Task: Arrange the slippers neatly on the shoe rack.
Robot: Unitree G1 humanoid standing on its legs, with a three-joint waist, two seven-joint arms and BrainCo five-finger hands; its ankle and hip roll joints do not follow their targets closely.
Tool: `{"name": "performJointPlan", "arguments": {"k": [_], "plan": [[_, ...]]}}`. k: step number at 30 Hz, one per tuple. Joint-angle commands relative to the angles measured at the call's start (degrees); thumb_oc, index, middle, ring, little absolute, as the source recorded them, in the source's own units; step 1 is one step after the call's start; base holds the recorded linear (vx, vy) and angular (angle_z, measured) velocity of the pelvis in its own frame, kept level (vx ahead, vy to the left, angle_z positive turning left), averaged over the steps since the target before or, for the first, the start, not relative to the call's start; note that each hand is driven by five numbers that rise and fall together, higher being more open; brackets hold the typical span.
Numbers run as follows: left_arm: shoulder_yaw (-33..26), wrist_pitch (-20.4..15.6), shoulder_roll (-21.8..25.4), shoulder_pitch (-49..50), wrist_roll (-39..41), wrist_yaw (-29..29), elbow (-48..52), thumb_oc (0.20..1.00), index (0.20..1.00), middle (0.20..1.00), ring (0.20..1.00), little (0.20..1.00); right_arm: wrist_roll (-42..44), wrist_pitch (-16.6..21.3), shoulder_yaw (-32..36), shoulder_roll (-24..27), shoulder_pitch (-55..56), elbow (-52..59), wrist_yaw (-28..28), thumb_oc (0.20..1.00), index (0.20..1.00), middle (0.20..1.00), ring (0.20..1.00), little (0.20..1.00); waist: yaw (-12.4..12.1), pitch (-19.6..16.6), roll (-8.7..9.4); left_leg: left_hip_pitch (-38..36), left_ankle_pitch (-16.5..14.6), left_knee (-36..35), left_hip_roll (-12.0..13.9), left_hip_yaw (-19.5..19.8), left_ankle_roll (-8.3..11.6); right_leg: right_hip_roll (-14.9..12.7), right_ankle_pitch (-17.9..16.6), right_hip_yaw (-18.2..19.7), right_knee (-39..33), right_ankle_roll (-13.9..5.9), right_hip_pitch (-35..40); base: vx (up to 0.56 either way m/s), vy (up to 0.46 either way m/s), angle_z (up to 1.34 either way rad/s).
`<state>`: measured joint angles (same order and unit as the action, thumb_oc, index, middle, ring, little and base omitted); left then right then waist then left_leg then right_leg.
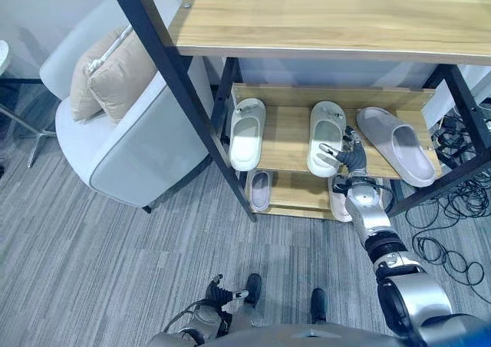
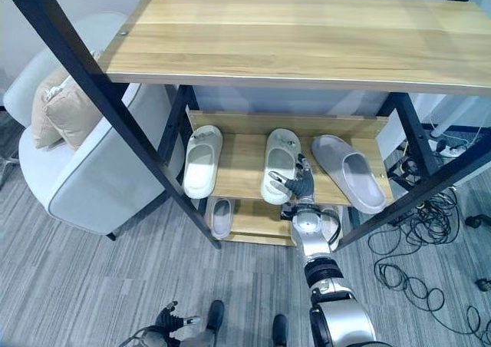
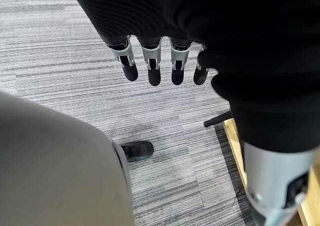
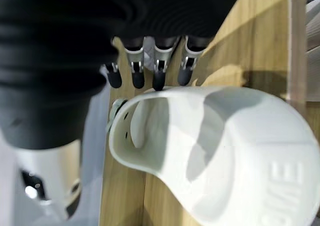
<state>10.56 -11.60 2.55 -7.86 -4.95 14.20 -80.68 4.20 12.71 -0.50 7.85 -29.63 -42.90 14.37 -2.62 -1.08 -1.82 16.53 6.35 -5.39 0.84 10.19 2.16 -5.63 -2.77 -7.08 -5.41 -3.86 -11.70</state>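
White moulded foam slipper [image 1: 326, 137] on wooden rack's mid shelf [image 1: 288, 140], betw. 2 others; right hand [image 1: 349, 157] at its heel w/ fingers straight, not gripping. Step: nudging it square. Next: gentle push to align. Left hand [image 3: 155, 66] relaxed, idle over floor.

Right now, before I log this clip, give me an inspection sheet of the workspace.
Surface: wooden shoe rack on a black frame, wide top board above.
Job's things: left white slipper, middle white slipper and grey slipper on the middle shelf, the grey one angled; three more slippers on the lower shelf, two partly hidden by the right arm.
Clutter: nothing seen.
Hands: right hand at the middle slipper's heel, fingers straight; left hand low over the floor, fingers relaxed.
Cables: black tangle on the floor right of the rack.
Surroundings: pale armchair with beige cushions, grey striped floor.
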Motion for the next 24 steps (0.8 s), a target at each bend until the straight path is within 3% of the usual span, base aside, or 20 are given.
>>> {"name": "performJointPlan", "arguments": {"k": [1,24], "plan": [[1.1,1.3,-2.4,1.3,0.2,1.1,-7.4,1.000,1.000,1.000,1.000,1.000,-2.2,1.6,-0.2,0.7,-6.1,-1.2,0.7,1.000,1.000,1.000,1.000,1.000,-1.9,0.9,0.95,-1.3,-0.4,0.4,-0.1,1.3,0.56,-5.1,-0.3,-1.9,0.4,-4.09,1.9,0.00,0.000,0.00],[1.4,0.9,-2.7,2.0,0.1,1.4,-7.3,1.000,1.000,1.000,1.000,1.000,-2.5,2.8,-2.5,-1.0,-10.4,-5.9,0.8,1.000,1.000,1.000,1.000,1.000,-4.3,2.1,1.37,0.3,0.4,0.4,-0.4,3.2,0.64,-5.3,0.2,-4.0,0.4,-4.35,1.8,0.00,0.001,0.02]]}}
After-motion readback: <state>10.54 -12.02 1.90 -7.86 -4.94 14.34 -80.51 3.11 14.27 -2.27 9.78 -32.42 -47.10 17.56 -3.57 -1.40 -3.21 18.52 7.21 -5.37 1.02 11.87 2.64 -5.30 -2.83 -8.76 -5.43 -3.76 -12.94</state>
